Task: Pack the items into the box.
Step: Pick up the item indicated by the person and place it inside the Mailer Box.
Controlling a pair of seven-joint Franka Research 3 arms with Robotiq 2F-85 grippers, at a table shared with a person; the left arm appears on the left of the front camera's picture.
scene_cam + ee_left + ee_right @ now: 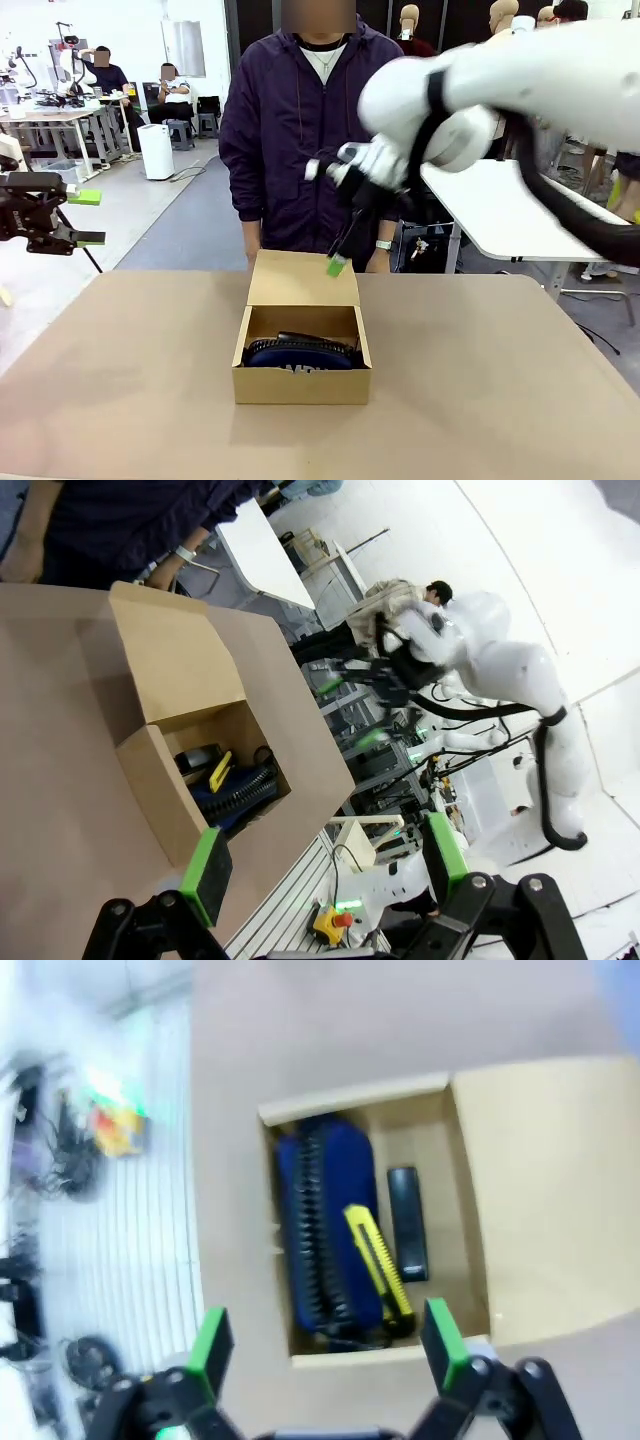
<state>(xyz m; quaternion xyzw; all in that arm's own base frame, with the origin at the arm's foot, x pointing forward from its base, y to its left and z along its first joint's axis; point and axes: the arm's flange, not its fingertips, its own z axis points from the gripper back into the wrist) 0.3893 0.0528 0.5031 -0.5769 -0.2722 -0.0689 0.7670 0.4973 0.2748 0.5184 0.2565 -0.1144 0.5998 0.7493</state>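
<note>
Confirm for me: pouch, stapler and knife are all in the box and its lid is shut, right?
No, the lid stands open, as the front view shows. The pouch, stapler and knife are in the box.

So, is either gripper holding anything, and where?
Nothing. Left gripper and right gripper are both open and empty; pouch, stapler and knife lie in the box.

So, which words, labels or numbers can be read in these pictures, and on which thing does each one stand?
"MPU": a guess only, from the tops of white letters on the blue pouch in the front view; the front wall of the box cuts them off.
On the box itself: plain cardboard, no print seen.
On the stapler and the knife: too blurred to show any print.
</note>
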